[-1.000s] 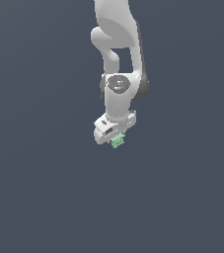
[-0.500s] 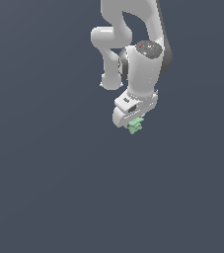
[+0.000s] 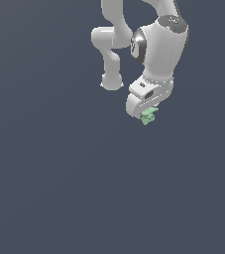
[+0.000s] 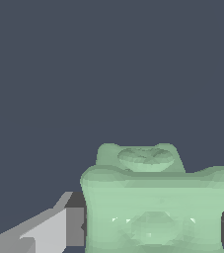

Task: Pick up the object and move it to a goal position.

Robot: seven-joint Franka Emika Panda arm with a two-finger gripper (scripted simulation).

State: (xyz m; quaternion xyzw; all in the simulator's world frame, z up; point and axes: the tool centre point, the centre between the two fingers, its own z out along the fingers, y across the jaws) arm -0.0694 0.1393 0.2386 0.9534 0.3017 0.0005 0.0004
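The object [image 3: 148,116] is a small light-green blocky piece, held at the tip of my white gripper [image 3: 146,113] high in the exterior view, right of centre. In the wrist view the object [image 4: 155,202] fills the space between the two dark finger pads [image 4: 75,226], which press on its opposite sides. My gripper is shut on it. The fingers are mostly hidden behind the hand in the exterior view.
A uniform dark grey-blue background [image 3: 59,188] fills both views. The white arm [image 3: 158,44] bends above the gripper, with its elbow link [image 3: 111,54] toward the exterior view's left. No other objects or goal marker show.
The arm has carried the object up and toward the exterior view's right, and the wrist has swung so the hand looks larger. The grip on the object is unchanged.
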